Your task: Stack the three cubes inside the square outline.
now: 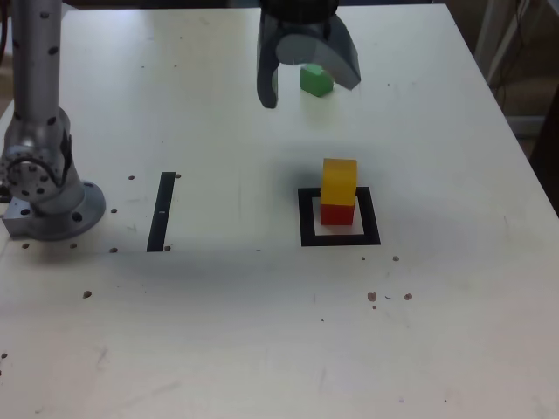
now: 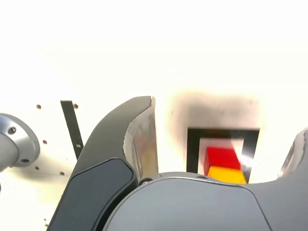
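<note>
The yellow cube [image 1: 339, 179] sits on top of the red cube [image 1: 337, 213] inside the square outline [image 1: 306, 223], right of the table's middle in the exterior view. The green cube [image 1: 318, 83] lies alone on the table farther back. My gripper [image 1: 308, 90] hangs raised over the table behind the stack, open, with nothing between its fingers [image 1: 268, 87]; the green cube shows through the gap. In the wrist view the gripper [image 2: 219, 139] is spread wide, and the red cube [image 2: 222, 158], yellow cube [image 2: 227, 174] and square outline [image 2: 192, 149] show between its fingers. The green cube is hidden there.
A narrow black strip [image 1: 162, 211] lies on the white table [image 1: 262, 332] to the exterior view's left of the outline. The arm's metal base [image 1: 44, 188] stands at that view's far left. Small dark specks dot the table. The table's edge runs down the exterior view's right.
</note>
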You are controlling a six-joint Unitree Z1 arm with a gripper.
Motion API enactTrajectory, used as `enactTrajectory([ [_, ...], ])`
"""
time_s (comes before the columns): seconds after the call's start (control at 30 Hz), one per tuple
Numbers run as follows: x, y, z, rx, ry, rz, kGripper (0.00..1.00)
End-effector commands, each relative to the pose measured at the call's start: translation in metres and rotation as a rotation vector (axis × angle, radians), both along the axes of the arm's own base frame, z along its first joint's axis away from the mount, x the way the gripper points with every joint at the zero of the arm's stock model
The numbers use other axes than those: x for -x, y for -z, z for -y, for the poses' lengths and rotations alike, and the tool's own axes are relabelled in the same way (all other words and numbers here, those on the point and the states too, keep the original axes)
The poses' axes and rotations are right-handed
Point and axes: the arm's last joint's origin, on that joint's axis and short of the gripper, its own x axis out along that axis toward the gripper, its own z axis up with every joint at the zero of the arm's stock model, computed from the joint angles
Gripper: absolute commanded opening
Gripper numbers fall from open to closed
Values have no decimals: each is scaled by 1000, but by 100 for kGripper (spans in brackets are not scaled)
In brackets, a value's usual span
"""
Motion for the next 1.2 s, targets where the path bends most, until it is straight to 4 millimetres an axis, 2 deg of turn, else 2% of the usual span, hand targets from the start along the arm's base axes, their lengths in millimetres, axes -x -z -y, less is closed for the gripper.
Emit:
enactTrajectory([
  [0.0, -2, -1, -16, 0, -9, 3, 100],
  [0.17, -12, -5, -71, -8, -33, 28, 99],
  [0.47, -30, 16, -144, 3, -123, -2, 99],
  [0.6, -35, 23, -168, 8, -166, 2, 99],
  [0.83, -41, 36, -194, 26, -215, 2, 98],
  [1.17, -40, 61, -189, 93, -362, -52, 97],
])
